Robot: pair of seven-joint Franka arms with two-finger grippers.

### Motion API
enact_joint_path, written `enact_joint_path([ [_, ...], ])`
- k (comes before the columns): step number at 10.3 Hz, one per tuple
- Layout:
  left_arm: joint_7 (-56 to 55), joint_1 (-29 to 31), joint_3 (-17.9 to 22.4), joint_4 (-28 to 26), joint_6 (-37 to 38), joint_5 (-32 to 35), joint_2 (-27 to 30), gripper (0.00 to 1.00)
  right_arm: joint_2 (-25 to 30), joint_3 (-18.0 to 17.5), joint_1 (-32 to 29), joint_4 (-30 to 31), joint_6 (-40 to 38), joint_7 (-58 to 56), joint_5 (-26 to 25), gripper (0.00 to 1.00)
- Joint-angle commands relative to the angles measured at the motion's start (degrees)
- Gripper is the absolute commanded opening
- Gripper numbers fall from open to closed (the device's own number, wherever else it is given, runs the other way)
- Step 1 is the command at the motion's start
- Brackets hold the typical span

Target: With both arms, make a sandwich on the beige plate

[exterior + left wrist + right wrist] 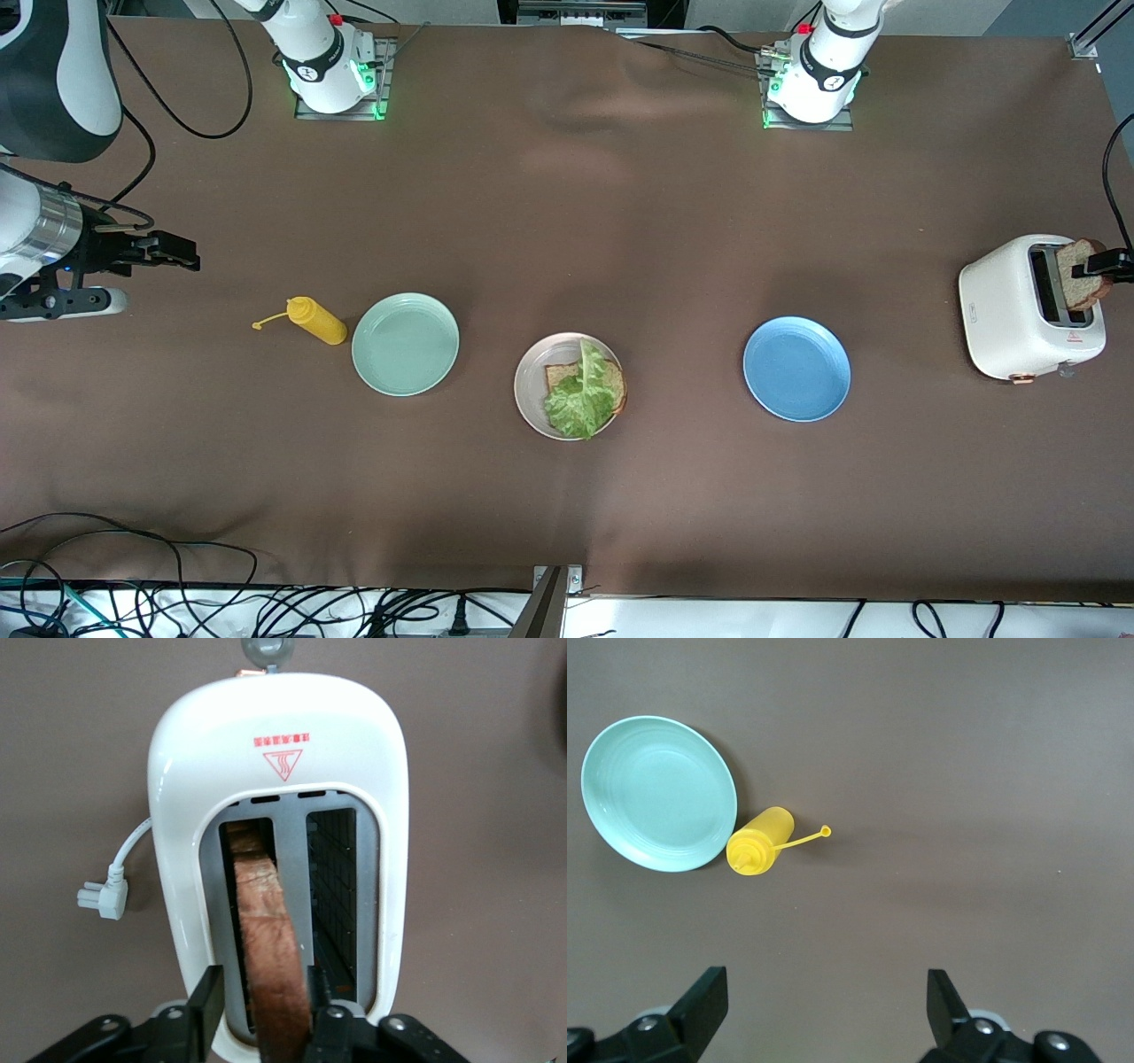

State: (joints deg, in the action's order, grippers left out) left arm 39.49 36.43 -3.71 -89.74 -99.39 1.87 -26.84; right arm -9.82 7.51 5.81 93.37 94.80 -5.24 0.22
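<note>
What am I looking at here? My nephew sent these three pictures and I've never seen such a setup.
Two white robot arms stand at a brown table. One picture looks down from above; the other two come from cameras on each arm's wrist. On the table are a mustard bottle, a mint green plate, a blue plate and a beige plate holding a bread slice under lettuce. The left gripper is over the white toaster, its fingers around a second slice standing in a slot. The right gripper waits open at its table end.

High front camera, two downward wrist cameras
</note>
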Motion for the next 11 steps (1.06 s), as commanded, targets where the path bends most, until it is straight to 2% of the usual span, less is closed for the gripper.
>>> enact_joint_path([
  [1,0.15,0.48,-0.51,0.8,1.3,-1.78,0.38,0.0,2.52,-0.13,-0.79,1.46,0.03,2.77,-0.49,1.0],
  [4,-0.03,0.04,-0.86,2.28,3.4,-1.95,0.82,0.0,2.96,0.22,-0.88,1.9,2.59,2.6,-0.75,1.0],
  [6,-2.12,-0.22,-1.12,6.22,9.88,-5.02,0.91,0.0,4.27,1.18,-0.88,1.38,0.04,2.86,-0.58,1.0],
  [8,-7.56,-0.75,-4.01,10.1,15.34,-5.12,1.69,0.0,7.08,0.84,-1.58,1.81,-0.14,2.87,-0.75,1.0],
  [11,-16.35,-0.75,-10.42,10.29,18.17,-5.21,4.86,0.0,8.67,-0.3,-5.27,1.73,-0.67,1.29,-0.23,1.0],
])
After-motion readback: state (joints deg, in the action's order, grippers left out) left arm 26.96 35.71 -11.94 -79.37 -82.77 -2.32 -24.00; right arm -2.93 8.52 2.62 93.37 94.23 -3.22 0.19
